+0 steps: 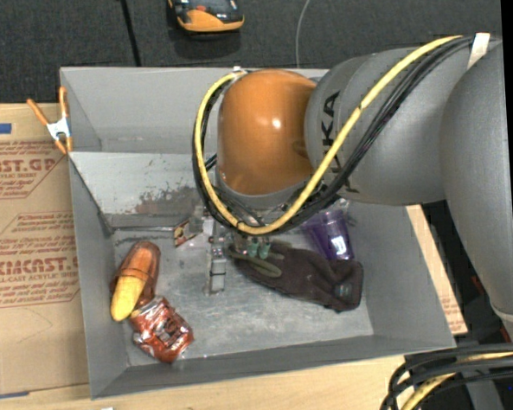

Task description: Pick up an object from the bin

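My gripper [216, 278] reaches down to the bin floor near the middle, under the arm's orange cover. Just to its right lies a dark brown glove [309, 277], crumpled and flat, its left end touching or very near the gripper. A clear purple bottle [332, 235] lies behind the glove, partly hidden by the arm. A small orange and white scrap [184, 233] sits to the gripper's upper left. Nothing is visible in the gripper's grasp.
At the bin's left lies an orange and yellow oblong toy [134, 279], and in front of it a crumpled red packet [161, 330]. Bare floor runs between these and the gripper. The arm covers the bin's back right.
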Tool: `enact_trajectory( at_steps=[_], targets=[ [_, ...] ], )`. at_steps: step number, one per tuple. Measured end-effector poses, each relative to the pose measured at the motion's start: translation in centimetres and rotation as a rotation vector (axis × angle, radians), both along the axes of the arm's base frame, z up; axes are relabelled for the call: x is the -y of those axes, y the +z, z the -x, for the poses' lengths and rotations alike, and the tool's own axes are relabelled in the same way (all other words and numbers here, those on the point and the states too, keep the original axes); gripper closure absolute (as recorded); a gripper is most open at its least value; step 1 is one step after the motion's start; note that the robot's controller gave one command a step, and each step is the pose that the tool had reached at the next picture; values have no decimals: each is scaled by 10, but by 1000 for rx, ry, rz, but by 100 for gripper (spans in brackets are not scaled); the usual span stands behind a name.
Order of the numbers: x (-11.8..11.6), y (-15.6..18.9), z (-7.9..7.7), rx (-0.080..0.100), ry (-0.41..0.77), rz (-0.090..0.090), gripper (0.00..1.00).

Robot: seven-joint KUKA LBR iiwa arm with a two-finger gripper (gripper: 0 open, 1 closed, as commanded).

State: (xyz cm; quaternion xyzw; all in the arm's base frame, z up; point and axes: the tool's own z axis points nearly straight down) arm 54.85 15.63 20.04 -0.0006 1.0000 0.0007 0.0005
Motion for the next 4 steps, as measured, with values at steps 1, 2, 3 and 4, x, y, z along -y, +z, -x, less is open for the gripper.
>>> enact_trajectory(
  at_steps=[1,2,3,4],
  targets=[
    [19,-33,5,8,60,-2,0],
    [43,-91,-2,5,161,1,0],
    [57,-80,4,-15,146,2,0],
    [81,-67,-24,16,145,0,0]
  ],
)
